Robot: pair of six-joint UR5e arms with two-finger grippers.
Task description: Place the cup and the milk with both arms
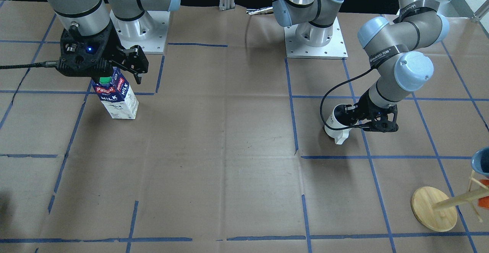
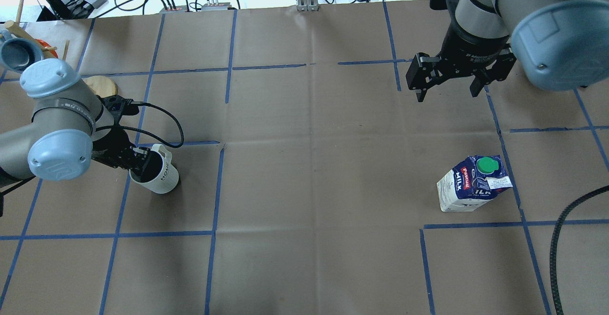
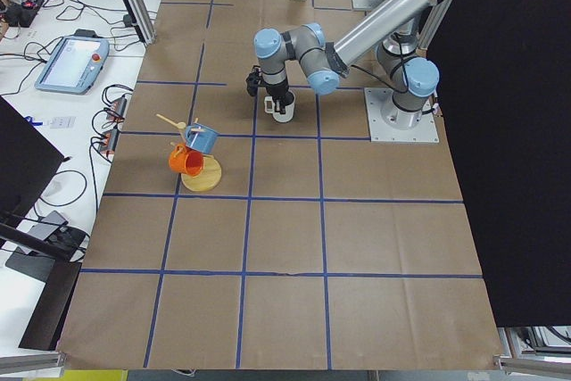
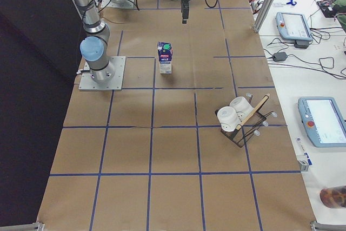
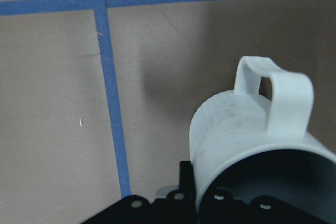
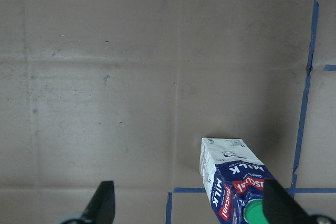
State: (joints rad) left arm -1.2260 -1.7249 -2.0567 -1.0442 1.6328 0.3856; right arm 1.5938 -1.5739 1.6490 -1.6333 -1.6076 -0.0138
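Over the tabletop (image 2: 304, 172) brown paper crossed by blue tape lines is laid, and cables are seen beyond its far edge. Toward the right-hand edge the milk (image 2: 471, 184) is stood upright, its long axis vertical. The right pincer (image 2: 448, 95) is held spread and raised roughly above it, touching nothing, so a straight descent is judged necessary. Toward the left-hand edge the cup (image 2: 164, 182) is pinched by its wall in the left pincer (image 2: 139, 159).
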